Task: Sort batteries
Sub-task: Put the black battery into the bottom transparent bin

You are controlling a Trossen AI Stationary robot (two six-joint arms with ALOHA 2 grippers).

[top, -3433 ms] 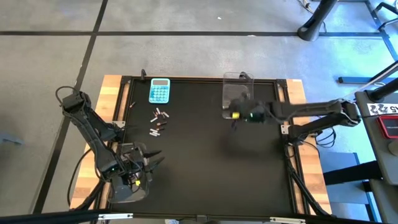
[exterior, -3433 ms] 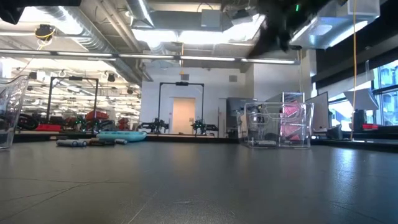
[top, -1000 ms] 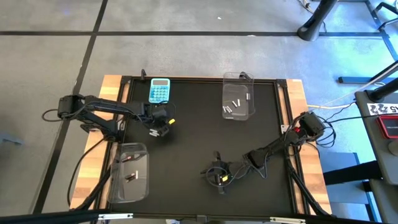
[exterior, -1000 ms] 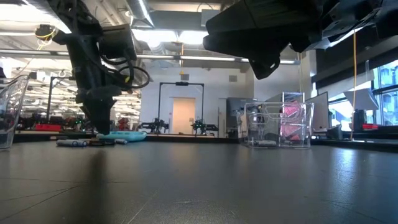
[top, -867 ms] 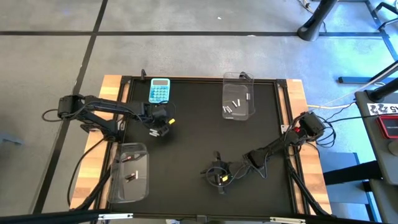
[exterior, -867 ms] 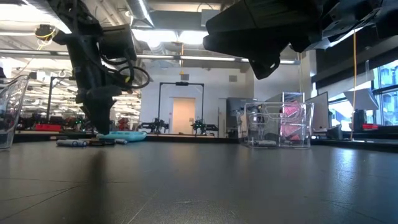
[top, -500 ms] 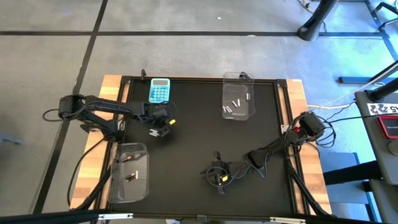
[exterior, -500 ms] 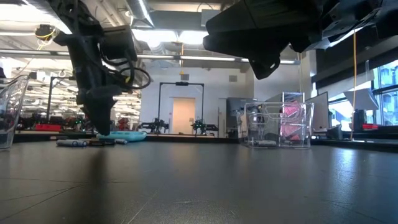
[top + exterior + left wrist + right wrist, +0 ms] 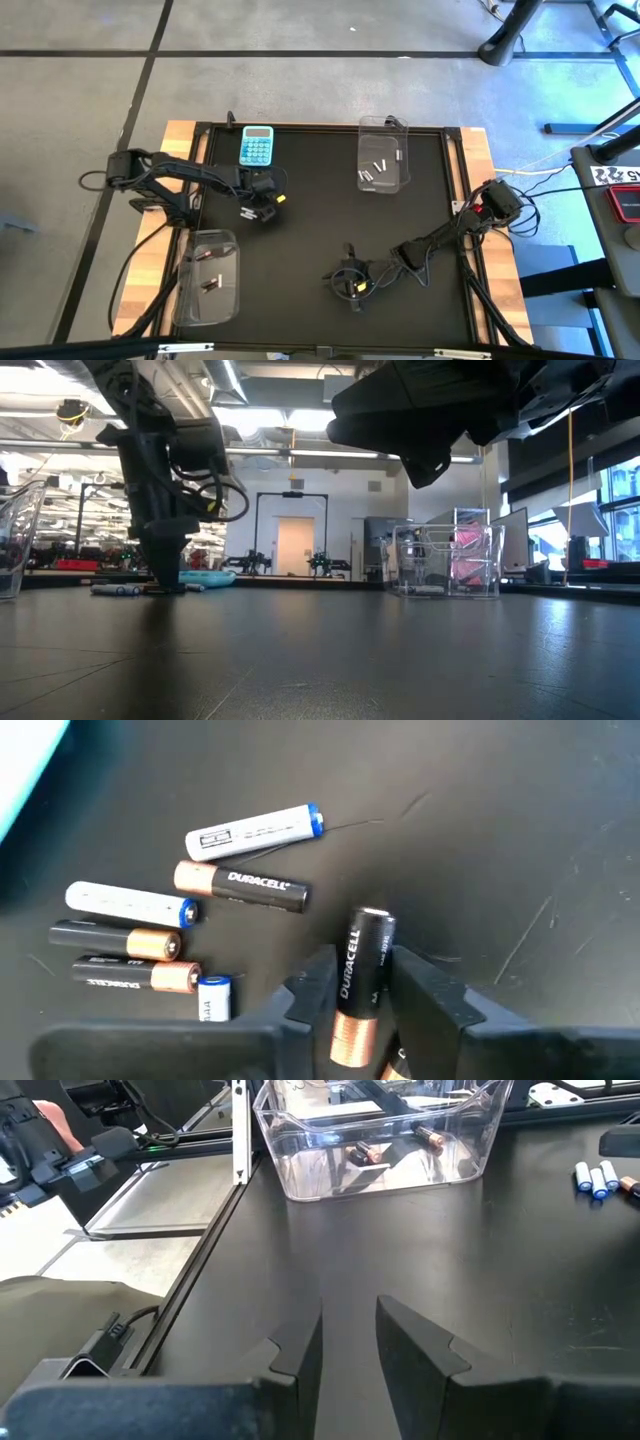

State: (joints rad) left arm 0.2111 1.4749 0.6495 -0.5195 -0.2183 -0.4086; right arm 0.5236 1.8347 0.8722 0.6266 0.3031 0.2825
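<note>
While right gripper (image 9: pixel 348 1342) waits unmoved, jaws apart, left gripper (image 9: pixel 362 995) has shifted slightly over battery pile (image 9: pixel 160 925), jaws now clamped on black-copper battery (image 9: pixel 360 982).

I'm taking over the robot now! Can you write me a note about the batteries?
Left hand: shut on a black-and-copper cylinder battery, among the loose batteries beside the light-blue calculator.
Right hand: open, empty, over the table's near side.
Done: silvery-white batteries lie in the far clear plastic bin, dark batteries in the near-left clear plastic bin.
To do: bin the held one, then sort the loose ones.
</note>
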